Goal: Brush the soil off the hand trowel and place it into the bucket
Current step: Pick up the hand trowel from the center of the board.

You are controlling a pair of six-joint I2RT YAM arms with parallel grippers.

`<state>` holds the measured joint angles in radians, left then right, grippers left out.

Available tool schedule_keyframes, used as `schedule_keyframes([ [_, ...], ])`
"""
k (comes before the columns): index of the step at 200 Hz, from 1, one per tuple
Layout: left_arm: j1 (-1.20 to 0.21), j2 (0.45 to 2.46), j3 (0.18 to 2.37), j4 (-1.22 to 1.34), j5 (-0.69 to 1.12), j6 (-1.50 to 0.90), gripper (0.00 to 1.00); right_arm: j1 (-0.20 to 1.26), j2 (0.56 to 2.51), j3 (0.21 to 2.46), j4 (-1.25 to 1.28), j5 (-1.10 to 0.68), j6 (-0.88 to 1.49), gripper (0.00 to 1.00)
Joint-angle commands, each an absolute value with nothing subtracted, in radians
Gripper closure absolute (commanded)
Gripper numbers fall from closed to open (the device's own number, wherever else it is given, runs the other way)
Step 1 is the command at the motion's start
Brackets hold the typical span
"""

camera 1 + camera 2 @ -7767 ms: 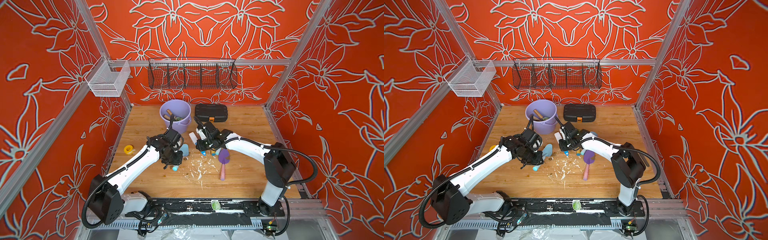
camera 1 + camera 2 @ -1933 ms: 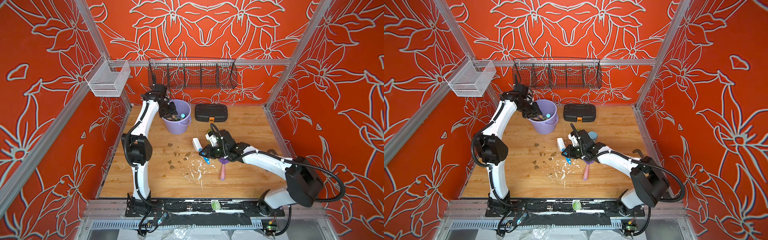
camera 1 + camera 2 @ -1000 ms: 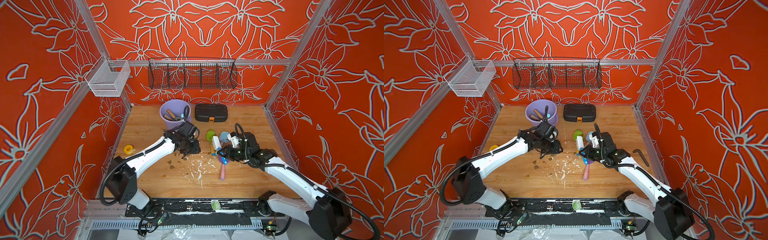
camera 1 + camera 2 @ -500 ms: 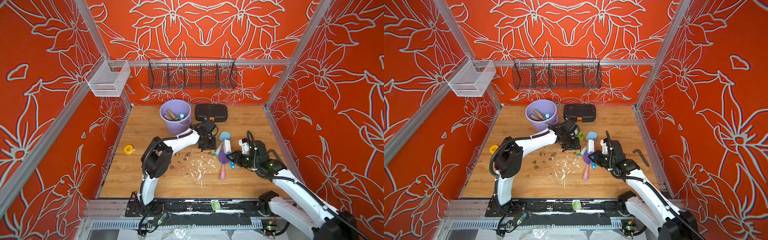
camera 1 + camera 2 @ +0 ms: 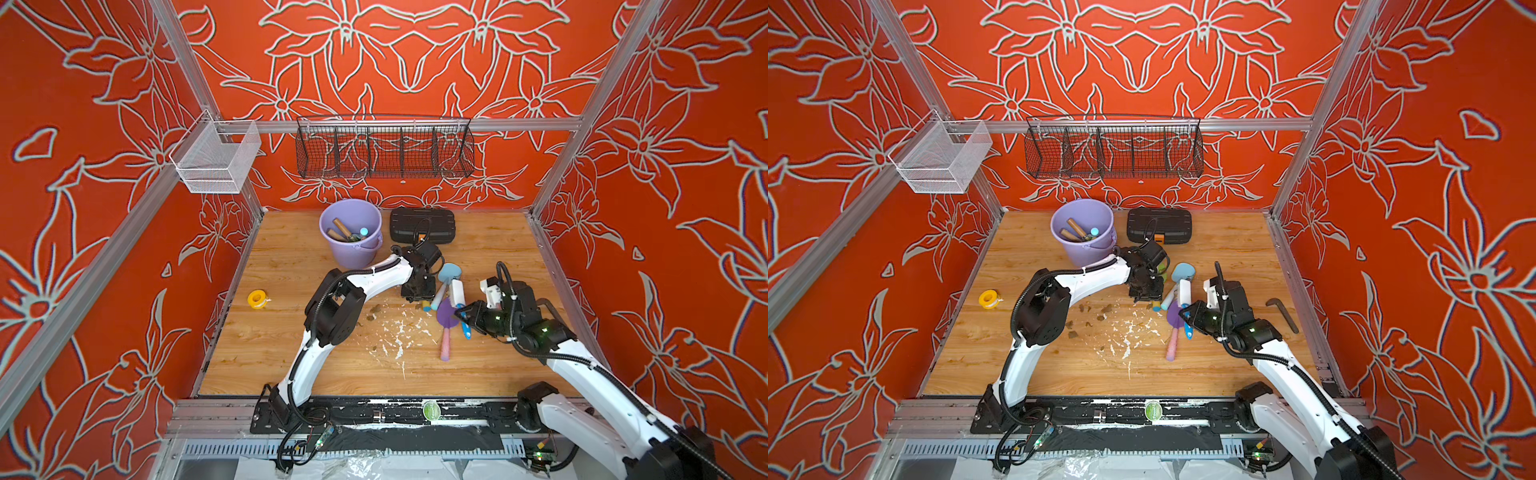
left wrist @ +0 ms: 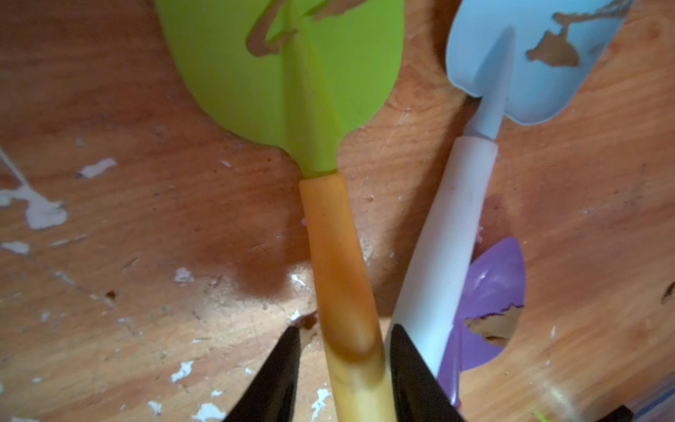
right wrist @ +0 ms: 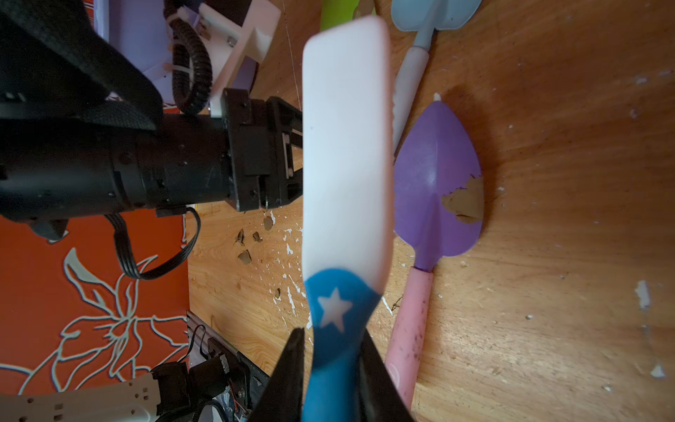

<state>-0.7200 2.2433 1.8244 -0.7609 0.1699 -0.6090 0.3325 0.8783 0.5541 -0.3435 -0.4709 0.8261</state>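
Note:
A green trowel (image 6: pixel 285 73) with a yellow handle (image 6: pixel 336 263) lies on the wooden table, brown patches on its blade. My left gripper (image 6: pixel 343 330) straddles that handle. One finger touches it and a narrow gap shows at the other. In both top views this gripper (image 5: pixel 417 291) points down beside a light-blue trowel (image 5: pixel 449 272) and a purple trowel (image 5: pixel 445 316) with a pink handle. My right gripper (image 7: pixel 332 334) is shut on the blue handle of a white brush (image 7: pixel 347 146), held over the purple blade. Soil (image 5: pixel 376 308) lies in clumps on the table. The lavender bucket (image 5: pixel 353 253) stands at the back.
A black case (image 5: pixel 422 224) sits right of the bucket, which holds wooden-handled tools. A yellow tape roll (image 5: pixel 257 298) lies at the left and a hex key (image 5: pixel 1281 313) at the right. White flecks (image 5: pixel 395 332) dot the middle. A wire basket (image 5: pixel 384 149) hangs on the back wall.
My left arm came away from the bucket to the trowels, lowered over the yellow handle, and its jaws opened wider. My right arm drew back to the right with the brush.

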Motion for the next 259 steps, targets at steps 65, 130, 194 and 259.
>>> schedule_keyframes([
  [65, -0.724, 2.294, 1.875, -0.828, 0.073, -0.575, 0.68, 0.325, 0.889, 0.558, -0.298, -0.497, 0.825, 1.00],
  [130, -0.708, 2.228, 1.912, -0.920, 0.013, -0.487, 1.00, 0.325, 0.928, 0.607, -0.293, -0.536, 0.793, 1.00],
  [194, -0.693, 2.033, 1.772, -1.095, 0.093, -0.396, 1.00, 0.331, 0.951, 0.684, -0.306, -0.623, 0.705, 1.00],
  [259, -0.694, 1.718, 1.478, -1.086, 0.118, -0.426, 1.00, 0.394, 1.044, 0.714, -0.230, -0.617, 0.713, 1.00],
])
